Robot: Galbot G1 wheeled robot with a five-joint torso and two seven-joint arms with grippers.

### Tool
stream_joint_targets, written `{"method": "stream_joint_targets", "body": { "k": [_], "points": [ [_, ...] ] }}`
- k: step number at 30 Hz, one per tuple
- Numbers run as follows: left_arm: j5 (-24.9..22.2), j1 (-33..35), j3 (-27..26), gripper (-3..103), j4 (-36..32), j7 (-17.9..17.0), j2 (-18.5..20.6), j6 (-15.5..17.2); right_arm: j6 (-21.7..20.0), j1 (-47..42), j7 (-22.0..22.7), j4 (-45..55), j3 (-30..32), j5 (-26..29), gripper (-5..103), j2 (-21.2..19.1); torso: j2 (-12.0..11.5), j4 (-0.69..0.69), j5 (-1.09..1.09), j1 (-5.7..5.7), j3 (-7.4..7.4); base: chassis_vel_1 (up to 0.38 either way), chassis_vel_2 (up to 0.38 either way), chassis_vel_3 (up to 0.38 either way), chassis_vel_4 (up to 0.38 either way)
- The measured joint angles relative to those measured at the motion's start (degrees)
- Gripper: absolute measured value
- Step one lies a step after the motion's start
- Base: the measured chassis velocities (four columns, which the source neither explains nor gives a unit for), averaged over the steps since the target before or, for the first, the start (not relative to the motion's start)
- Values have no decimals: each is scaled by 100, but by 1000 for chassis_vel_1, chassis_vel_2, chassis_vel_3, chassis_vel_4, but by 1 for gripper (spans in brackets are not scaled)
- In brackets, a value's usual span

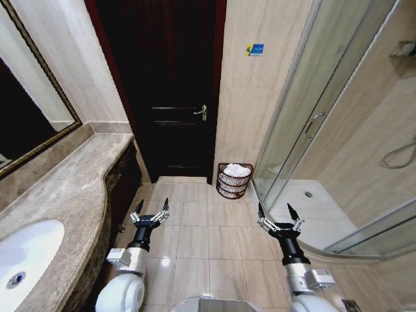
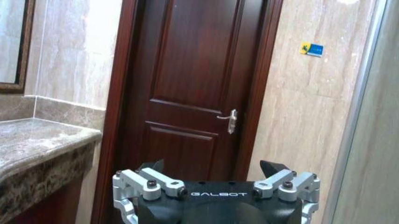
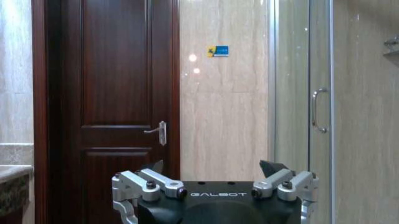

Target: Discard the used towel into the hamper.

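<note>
The hamper (image 1: 233, 184), a round dark wicker basket, stands on the floor against the far wall, between the door and the shower. A white towel (image 1: 236, 170) lies bunched in its top. My left gripper (image 1: 152, 206) (image 2: 214, 167) is open and holds nothing. It is held high over the floor tiles, well short of the hamper and to its left. My right gripper (image 1: 275, 211) (image 3: 212, 165) is also open with nothing in it, at about the same distance and slightly right of the hamper.
A marble counter (image 1: 71, 188) with a white sink (image 1: 26, 257) and a mirror (image 1: 26, 110) runs along the left. A shut dark wooden door (image 1: 172, 97) is straight ahead. The glass shower enclosure (image 1: 312, 130) curves in on the right. Tiled floor (image 1: 201, 227) lies between.
</note>
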Motion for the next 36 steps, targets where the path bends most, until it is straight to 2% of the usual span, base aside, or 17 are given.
{"method": "stream_joint_targets", "body": {
  "k": [36],
  "points": [
    [0, 0, 0, 100, 0, 0, 0, 0, 0, 0, 0, 0, 0, 0, 100, 0, 0, 0, 0, 0, 0, 0, 0, 0, 0]
  ]
}}
